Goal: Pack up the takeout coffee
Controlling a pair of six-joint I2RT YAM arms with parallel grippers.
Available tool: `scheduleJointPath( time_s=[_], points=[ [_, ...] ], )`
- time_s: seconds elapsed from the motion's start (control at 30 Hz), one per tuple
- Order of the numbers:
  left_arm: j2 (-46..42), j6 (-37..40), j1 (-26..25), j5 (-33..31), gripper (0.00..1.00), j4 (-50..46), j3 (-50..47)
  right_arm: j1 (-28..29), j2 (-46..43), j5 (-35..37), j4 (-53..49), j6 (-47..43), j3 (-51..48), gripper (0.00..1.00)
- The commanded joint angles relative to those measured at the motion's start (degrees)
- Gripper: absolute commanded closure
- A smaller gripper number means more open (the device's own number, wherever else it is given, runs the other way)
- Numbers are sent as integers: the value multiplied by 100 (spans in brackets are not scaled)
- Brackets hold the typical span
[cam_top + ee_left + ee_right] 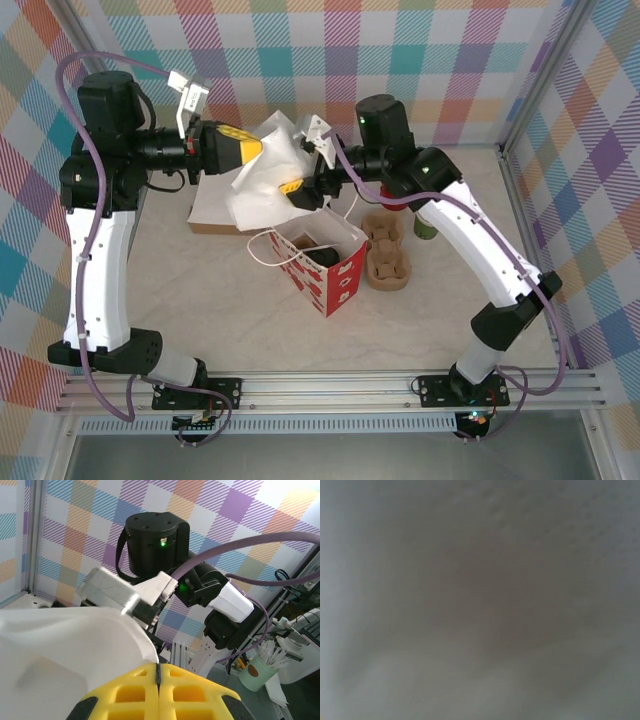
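The left claw (256, 148) is shut flat on a raised white paper sheet (262, 182). The right claw (299, 193), close against that sheet, is wide open. The takeout coffee (425, 229) is seen well to the right of the right claw, just past the cardboard holder (388, 262) and partly hidden under the arm. It is judged thin-walled, crushable and spill-prone, so it is best gripped gently round the body, below the lid.
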Motion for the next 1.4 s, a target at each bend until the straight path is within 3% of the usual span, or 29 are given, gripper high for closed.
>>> scheduleJointPath(
  time_s=[0.0,0.07,0.17,0.27,0.4,0.67,1.03,1.37],
  points=[
    [59,139,-85,24,100,-51,154,50,3,-447,-137,190,287,38],
    [53,177,-85,-79,100,-74,154,54,-59,-344,-280,209,313,60],
    [1,174,-85,-250,100,-78,157,48,-272,-145,-457,207,230,83],
    [-113,186,-85,-513,90,-110,122,50,-498,23,-778,234,188,100],
    [-452,202,-85,-1105,46,-92,-122,48,-735,517,-1376,323,193,100],
    [-2131,-183,-85,-3561,12,996,-2128,59,-1049,1207,-2067,376,-439,100],
    [-3652,-382,-85,-5175,7,894,-3849,253,-427,1736,-2595,515,-771,100],
    [-3847,-179,-87,-5288,5,689,-4043,444,634,2235,-3560,675,-150,100]
  ],
)
